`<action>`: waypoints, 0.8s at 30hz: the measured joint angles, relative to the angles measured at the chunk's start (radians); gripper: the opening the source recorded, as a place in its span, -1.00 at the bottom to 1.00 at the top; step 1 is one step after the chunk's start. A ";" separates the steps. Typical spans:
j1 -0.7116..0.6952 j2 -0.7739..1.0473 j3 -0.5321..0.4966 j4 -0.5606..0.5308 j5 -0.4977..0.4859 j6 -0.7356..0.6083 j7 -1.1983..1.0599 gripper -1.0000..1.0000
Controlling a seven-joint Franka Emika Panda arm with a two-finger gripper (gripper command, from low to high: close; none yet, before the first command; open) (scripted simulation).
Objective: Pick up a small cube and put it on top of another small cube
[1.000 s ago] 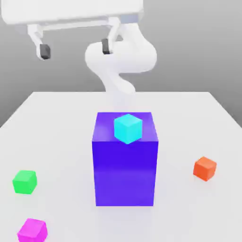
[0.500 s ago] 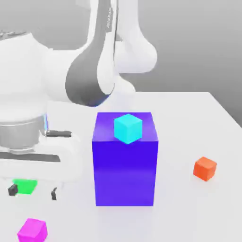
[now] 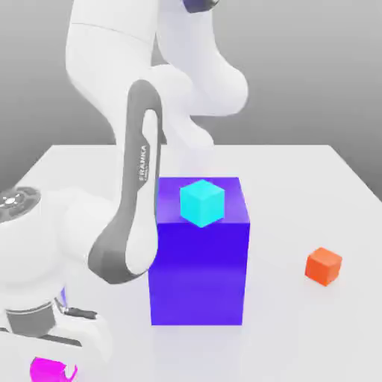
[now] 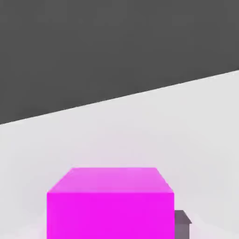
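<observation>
At the exterior view's lower left, the gripper (image 3: 54,365) is down at 1 magenta cube (image 3: 46,371), partly hidden; 1 cyan cube (image 3: 202,203) sits on the blue block (image 3: 198,272), and 1 orange cube (image 3: 323,266) lies to the exterior view's right. In the hand view, the magenta cube looms close over the pale table (image 4: 205,140); its grip I cannot tell.

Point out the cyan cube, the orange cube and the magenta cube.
Cyan cube (image 3: 202,203): exterior view, near its middle.
Orange cube (image 3: 323,266): exterior view, near its middle.
Magenta cube (image 4: 110,215): hand view, its brighter face.
</observation>
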 joint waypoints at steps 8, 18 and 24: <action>0.041 -0.257 -0.156 -0.131 -0.147 -0.112 0.130 -1.00; -0.098 -0.514 -0.313 -0.395 -0.269 -0.093 0.283 -1.00; -0.111 -0.393 -0.246 -0.395 -0.112 0.013 0.171 -1.00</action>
